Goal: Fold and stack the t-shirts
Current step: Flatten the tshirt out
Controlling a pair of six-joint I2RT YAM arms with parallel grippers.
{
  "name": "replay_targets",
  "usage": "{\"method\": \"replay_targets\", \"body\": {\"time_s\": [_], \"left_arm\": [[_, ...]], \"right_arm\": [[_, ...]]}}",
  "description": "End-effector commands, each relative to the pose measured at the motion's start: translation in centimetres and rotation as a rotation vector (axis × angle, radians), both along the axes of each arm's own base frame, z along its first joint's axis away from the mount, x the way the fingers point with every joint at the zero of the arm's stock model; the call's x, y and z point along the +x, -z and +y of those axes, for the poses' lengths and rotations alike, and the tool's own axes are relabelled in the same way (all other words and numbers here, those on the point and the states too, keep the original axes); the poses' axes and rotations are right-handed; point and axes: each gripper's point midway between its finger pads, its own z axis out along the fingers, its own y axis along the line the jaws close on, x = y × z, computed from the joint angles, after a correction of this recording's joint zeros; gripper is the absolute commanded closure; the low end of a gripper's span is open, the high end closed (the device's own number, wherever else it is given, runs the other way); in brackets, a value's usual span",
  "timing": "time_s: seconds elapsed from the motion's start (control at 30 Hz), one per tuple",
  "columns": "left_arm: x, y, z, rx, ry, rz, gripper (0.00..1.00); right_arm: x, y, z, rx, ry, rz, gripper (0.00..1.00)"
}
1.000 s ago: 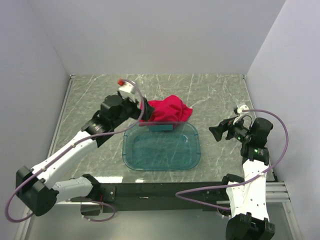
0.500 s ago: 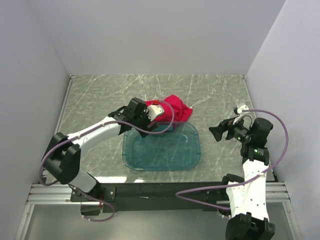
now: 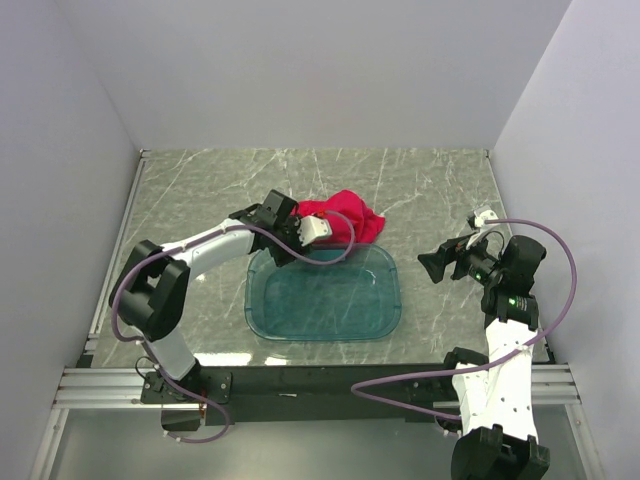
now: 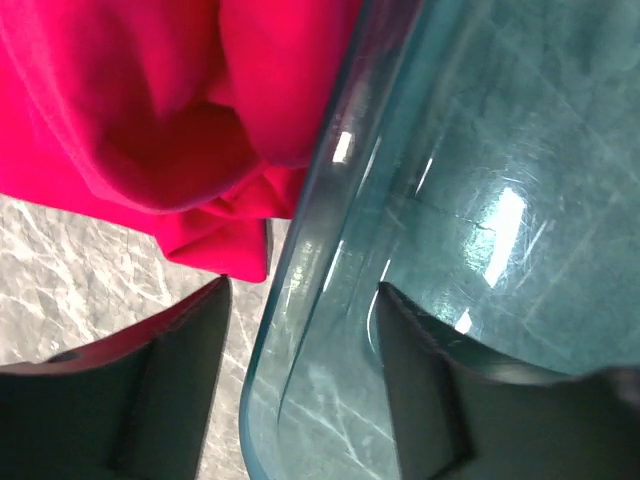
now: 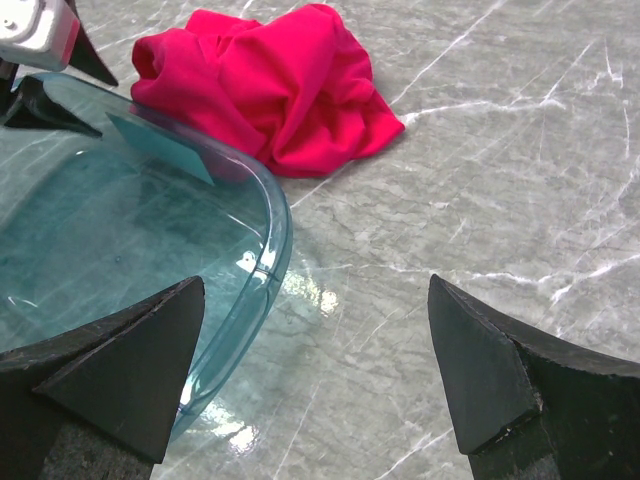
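Just ahead of the left claw [image 4: 303,288], at the far rim of the teal tub [image 3: 320,338]: the red t-shirt [image 3: 345,218], crumpled, without clear long axis, lying outside that rim. Left claw partly open, astride the tub rim, holding nothing. Right claw [image 5: 315,285] wide and empty, well right of the tub, farther from the cloth. Below, grey marbled tabletop [image 3: 430,190]; probably enough room behind the tub for spreading.

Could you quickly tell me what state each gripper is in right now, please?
Left gripper: open, straddling the tub rim, holding nothing.
Right gripper: open, empty.
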Motion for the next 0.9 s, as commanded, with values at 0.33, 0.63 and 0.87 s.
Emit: {"method": "replay_targets", "body": {"time_s": [0.33,0.63,0.87], "left_arm": [[-3.4,-6.2,-2.2,-0.202,0.178,-0.153,0.99],[-0.9,-18.2,1.8,-0.494,-0.103,-0.308,0.99],[7.2,-19.1,12.1,-0.611,-0.683,-0.353,1.00]], "right_arm": [[0.1,-1.0,-0.1,-0.016,-0.007,-0.041,0.02],[0.0,-1.1,0.0,-0.014,-0.010,-0.042,0.02],[0.0,-1.2,-0.1,-0.019,-0.003,-0.047,0.02]]}}
